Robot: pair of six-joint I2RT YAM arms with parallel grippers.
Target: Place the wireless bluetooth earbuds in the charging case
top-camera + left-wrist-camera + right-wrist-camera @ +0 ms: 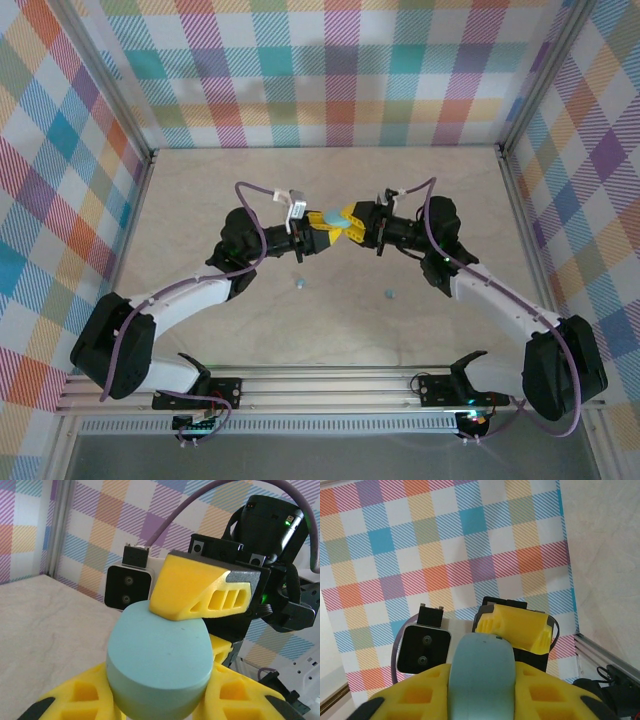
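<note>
On table, two tiny pale-blue earbuds, apart

The left arm sweeps up from 7 o'clock and the right arm from 5 o'clock, elbows bowed outward. The left gripper and right gripper meet nose to nose at centre, both sets of jaws seemingly clamped on one round case.

Matt smooth plastic charging case; matt stone-look table.

Robot lab enclosure: plaid walls, aluminium frame.
</note>
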